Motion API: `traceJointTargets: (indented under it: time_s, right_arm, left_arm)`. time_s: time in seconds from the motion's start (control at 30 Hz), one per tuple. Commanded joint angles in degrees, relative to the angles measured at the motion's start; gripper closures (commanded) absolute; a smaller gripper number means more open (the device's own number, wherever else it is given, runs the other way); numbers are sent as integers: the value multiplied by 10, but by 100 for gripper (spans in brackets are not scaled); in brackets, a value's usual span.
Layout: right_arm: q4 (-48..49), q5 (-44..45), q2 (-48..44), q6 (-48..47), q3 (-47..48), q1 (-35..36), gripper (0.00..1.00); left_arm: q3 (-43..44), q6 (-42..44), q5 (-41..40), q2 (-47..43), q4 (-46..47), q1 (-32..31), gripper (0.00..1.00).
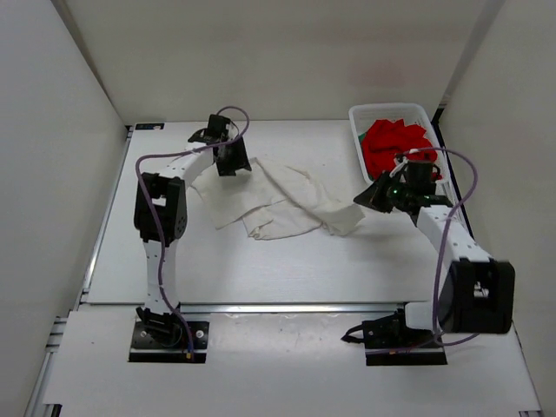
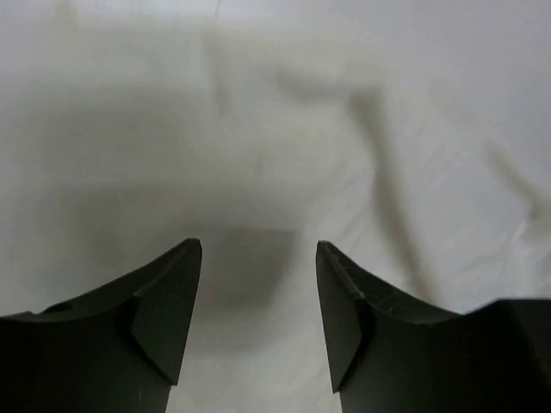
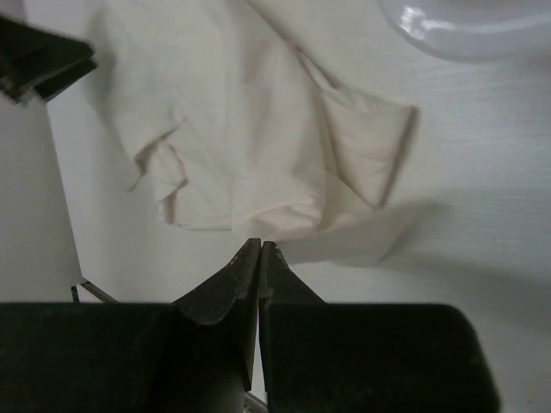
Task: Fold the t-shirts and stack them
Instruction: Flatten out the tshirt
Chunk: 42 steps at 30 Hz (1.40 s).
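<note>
White t-shirt (image 1: 278, 204) is lying rumpled just left of the basket (image 1: 355, 130), seemingly awaiting flattening, while the red t-shirt (image 1: 393, 143) is sitting inside the basket. The left gripper (image 2: 258, 254) is hovering over the white shirt's side farthest from the basket, jaws apart as if to pinch. The right gripper (image 3: 260, 248) is hanging by the basket's near end, pressed together on the white shirt's edge.

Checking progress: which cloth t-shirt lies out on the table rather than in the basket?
The white cloth t-shirt, crumpled on the white table; the bright red cloth t-shirt is bunched inside the white mesh plastic basket.
</note>
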Motion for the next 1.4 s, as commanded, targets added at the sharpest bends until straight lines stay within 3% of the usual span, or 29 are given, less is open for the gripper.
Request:
traceJointTargets:
  time_s: [0.0, 0.17, 0.3, 0.47, 0.67, 1.0, 1.13, 1.23, 1.3, 1.37]
  right_arm:
    - [79, -14, 68, 31, -36, 0, 100]
    - [133, 34, 81, 59, -77, -13, 100]
    - [174, 61, 62, 74, -111, -23, 100]
    - [236, 38, 51, 98, -157, -20, 100]
    - [271, 23, 43, 106, -193, 5, 100]
    - [305, 24, 35, 110, -226, 34, 100]
    - [307, 20, 27, 111, -229, 32, 100]
    - [317, 15, 24, 112, -238, 24, 100]
    - [316, 14, 18, 110, -241, 19, 100]
    - [307, 17, 12, 107, -241, 14, 100]
  left_arm:
    - [-170, -4, -36, -141, 37, -17, 33]
    - [-450, -41, -36, -338, 147, 8, 40]
    - [-636, -82, -30, -471, 200, 64, 45]
    - [-709, -117, -39, -500, 217, 64, 46]
    - [-748, -184, -61, -476, 299, 73, 41]
    - [-703, -235, -137, -399, 328, 20, 54]
    - [-693, -217, -148, -392, 316, 20, 65]
    - [-683, -209, -144, -386, 308, 20, 80]
    - [-676, -207, -141, -380, 302, 22, 94]
    - [-660, -204, -134, -377, 296, 27, 100]
